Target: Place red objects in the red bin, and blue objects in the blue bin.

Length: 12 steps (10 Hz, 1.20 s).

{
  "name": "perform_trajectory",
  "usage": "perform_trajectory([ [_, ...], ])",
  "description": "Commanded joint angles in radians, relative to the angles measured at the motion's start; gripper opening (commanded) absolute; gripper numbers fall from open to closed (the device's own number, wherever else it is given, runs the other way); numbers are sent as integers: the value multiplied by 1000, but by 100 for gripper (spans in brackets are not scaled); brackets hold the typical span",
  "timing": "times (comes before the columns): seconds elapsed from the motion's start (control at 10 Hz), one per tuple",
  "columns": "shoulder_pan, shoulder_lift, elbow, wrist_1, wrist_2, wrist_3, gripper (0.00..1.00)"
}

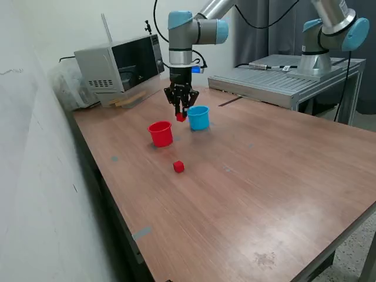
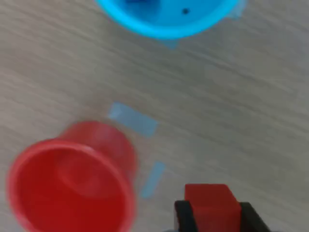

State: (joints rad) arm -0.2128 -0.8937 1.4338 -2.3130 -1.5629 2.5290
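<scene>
Nearest the wrist camera sits a red cube (image 2: 211, 198), pinched between the two dark fingers (image 2: 184, 217) of the hand (image 1: 181, 115), which presses on its opposite flat faces. In the exterior view the hand hangs above the desk (image 1: 264, 176) in the gap between the two cups, the cube clear of the surface.

Just beside it, toward the exterior view's left, stands the red bin (image 1: 160, 133), upright and looking empty in the wrist view. On the other side, close by, is the blue bin (image 1: 198, 117), also upright; something dark blue shows inside it, cut off by the frame edge, so I cannot say how many pieces are in there. Farther out, a second red cube (image 1: 178, 167) lies alone on the desk, well apart from both cups.

Both cubes look rigid, light and smooth-sided, so a modest squeeze across parallel faces should hold them. The cups seem light too and would probably tip if the hand knocked a rim, so the release likely belongs squarely over the red opening.
</scene>
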Motion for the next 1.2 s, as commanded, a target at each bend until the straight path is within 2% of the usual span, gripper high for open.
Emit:
perform_trajectory([
  [0.0,-43,41,-105,3,-40,31,0],
  [0.2,-49,50,-125,3,-45,39,0],
  [0.3,-48,62,-127,3,-67,39,0],
  [0.4,-48,68,-125,1,-72,40,0],
  [1.0,-45,110,-170,0,-71,45,0],
  [1.1,-43,110,-168,0,-72,47,100],
])
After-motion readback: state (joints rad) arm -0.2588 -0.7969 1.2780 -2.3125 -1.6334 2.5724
